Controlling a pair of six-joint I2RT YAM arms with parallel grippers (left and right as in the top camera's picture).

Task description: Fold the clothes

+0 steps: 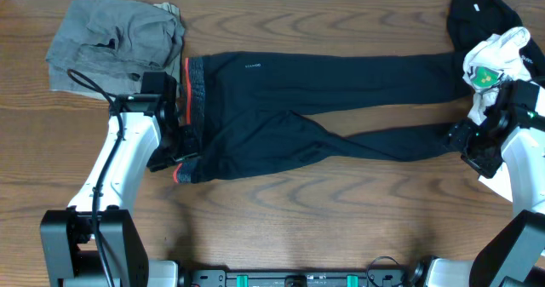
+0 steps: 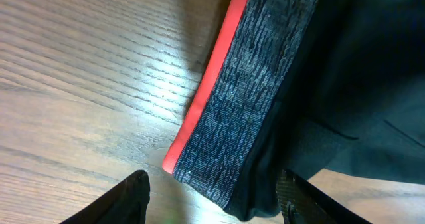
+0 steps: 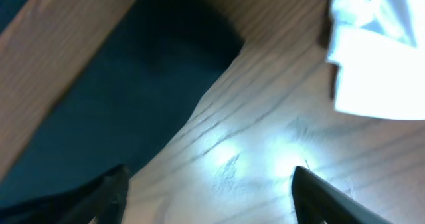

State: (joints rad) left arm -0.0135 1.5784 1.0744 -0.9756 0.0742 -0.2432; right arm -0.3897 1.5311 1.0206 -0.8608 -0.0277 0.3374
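Overhead view: black trousers lie flat on the table, waistband left, legs splayed rightward. Left gripper hangs unclenched at the waistband corner; right gripper is spread and empty beside the lower cuff. Risk — a shallow pinch catches one layer and the fold skews, or the right snags the white garment.

A wooden table with a dark brown grain carries four garments. Long black trousers lie flat across its middle, legs stretched toward the right, grey waistband edged red-orange at the left. A crumpled grey garment sits at the far left corner; a black garment and a white garment bunch together at the far right.
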